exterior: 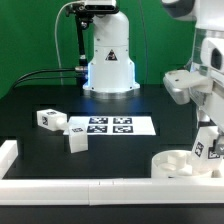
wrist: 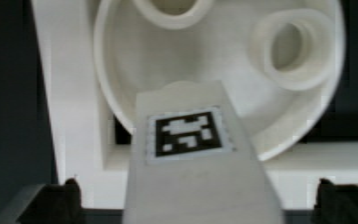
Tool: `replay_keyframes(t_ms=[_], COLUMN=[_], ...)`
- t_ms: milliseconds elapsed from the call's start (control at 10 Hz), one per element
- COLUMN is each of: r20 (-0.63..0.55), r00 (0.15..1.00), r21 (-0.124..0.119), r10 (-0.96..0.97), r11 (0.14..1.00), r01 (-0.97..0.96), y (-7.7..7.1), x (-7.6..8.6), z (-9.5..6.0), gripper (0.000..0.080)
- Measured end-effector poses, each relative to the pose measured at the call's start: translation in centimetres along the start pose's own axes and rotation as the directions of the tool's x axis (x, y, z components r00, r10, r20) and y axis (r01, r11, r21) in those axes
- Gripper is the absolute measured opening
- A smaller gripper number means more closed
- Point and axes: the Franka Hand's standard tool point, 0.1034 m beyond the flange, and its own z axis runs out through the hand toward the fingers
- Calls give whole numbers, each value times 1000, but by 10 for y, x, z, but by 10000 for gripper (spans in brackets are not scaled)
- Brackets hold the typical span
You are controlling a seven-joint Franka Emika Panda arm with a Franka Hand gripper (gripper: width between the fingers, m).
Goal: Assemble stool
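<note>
White seat [wrist: 149,70], white leg [wrist: 197,190], black-and-white tag [wrist: 188,133], black table [exterior: 60,95]

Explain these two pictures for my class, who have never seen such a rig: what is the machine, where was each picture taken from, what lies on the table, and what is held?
The machine is a robot arm standing on a black table; its white base is at the back. One picture comes from a camera off the arm that sees the whole scene; the other from a camera on the wrist, looking past the two fingers. The arm is building a stool. The fingers hold one white block leg, marked with a black-and-white tag, over the round seat, whose holes show large in the wrist view. Two more legs lie loose at the exterior view's left, near the flat marker board. White rails border the table.
</note>
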Motion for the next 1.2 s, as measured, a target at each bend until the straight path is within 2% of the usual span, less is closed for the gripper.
replay_keyframes(t_ms=[200, 300, 400, 700, 800, 900, 1000, 1100, 1200], r20=[0, -1, 0, -1, -1, -9, 0, 46, 62], r00=[999, 997, 988, 928, 860, 781, 670, 566, 510], r21=[1, 1, 1, 6, 21, 23, 41, 69, 92], r10=[45, 79, 154, 372, 510, 625, 742, 823, 858], r11=[999, 997, 988, 928, 860, 780, 670, 562, 504], r01=[-45, -79, -154, -372, -510, -625, -741, -824, -859], y=[0, 0, 0, 0, 5, 6, 3, -1, 0], x=[-4, -4, -4, -5, -8, -9, -7, -11, -13], z=[0, 0, 0, 1, 1, 1, 1, 1, 0], gripper=[637, 453, 331, 331, 331, 331, 331, 331, 333])
